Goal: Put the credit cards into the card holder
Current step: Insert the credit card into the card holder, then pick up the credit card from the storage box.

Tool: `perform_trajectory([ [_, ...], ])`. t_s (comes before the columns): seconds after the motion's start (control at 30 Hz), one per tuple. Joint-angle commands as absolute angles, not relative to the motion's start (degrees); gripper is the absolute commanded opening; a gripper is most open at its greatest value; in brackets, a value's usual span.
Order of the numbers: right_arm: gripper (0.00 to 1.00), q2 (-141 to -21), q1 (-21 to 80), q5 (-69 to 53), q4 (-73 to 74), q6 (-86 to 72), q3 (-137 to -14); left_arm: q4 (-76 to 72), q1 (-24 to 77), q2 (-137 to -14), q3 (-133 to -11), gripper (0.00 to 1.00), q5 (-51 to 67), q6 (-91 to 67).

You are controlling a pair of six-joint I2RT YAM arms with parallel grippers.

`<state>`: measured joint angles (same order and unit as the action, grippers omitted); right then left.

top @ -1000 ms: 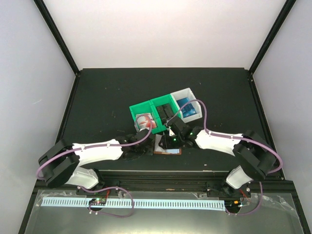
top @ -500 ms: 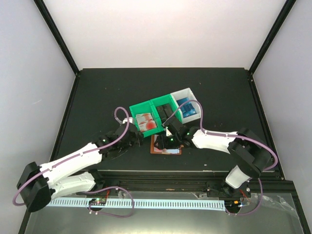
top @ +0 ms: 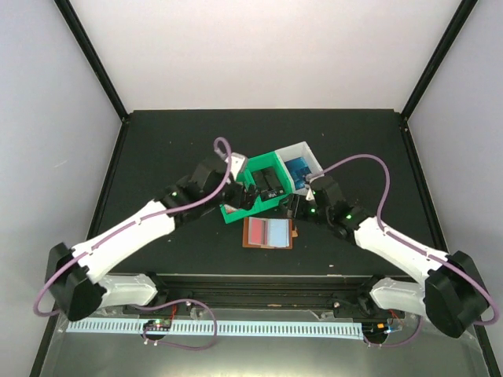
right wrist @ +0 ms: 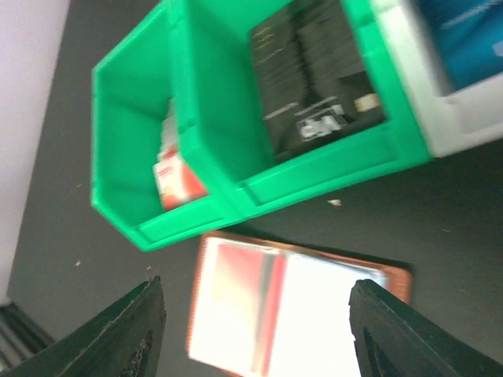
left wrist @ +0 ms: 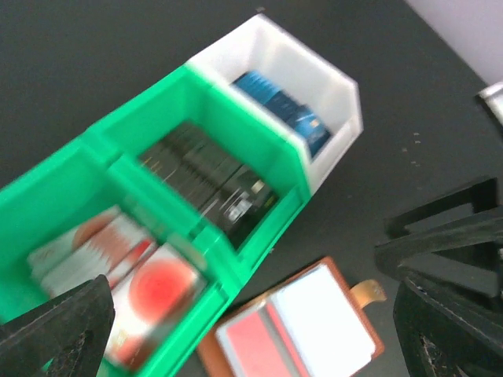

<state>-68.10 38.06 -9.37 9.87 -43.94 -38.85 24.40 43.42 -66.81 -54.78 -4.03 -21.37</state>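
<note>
The card holder (top: 268,233) lies open on the black table, snap tab to the right, with a red card (top: 258,232) in its left clear pocket. More credit cards stand in the bins behind it: red-and-white ones (left wrist: 118,275), black ones (left wrist: 212,181) and blue ones (left wrist: 283,110). My left gripper (top: 245,196) hovers over the green bins, jaws wide open and empty. In its wrist view the left gripper (left wrist: 251,338) frames the holder (left wrist: 299,330). My right gripper (top: 301,206) hangs open and empty just right of the holder's (right wrist: 291,306) far edge.
Two joined green bins (top: 255,206) and a white bin (top: 312,158) form a slanted row behind the holder. Black frame posts rise at both back corners. The table's near rail (top: 259,279) runs just in front of the holder.
My left gripper left the card holder, swung up over the green bins and opened wide. My right gripper drew back to the right and opened further. The bin row lies as slanted as before.
</note>
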Motion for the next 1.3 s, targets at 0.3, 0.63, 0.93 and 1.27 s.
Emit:
perform_trajectory([
  [0.3, 0.57, -76.1, 26.6, -10.5, 11.5, -43.3, -37.0, 38.8, 42.5, -104.6, -88.3, 0.75, 8.8, 3.1],
  [0.63, 0.49, -85.8, 25.3, -15.5, 8.9, -42.7, -39.5, 48.5, 39.8, -122.7, -105.6, 0.41, 8.2, 3.5],
  [0.93, 0.47, -90.1, 25.3, -15.8, 9.8, -40.9, -43.4, 52.2, 39.1, -127.7, -108.7, 0.48, 9.0, 7.3],
  [1.27, 0.47, -92.8, 25.3, -13.5, 10.9, -39.9, -46.5, 53.7, 39.1, -131.9, -110.7, 0.54, 7.5, 10.0],
])
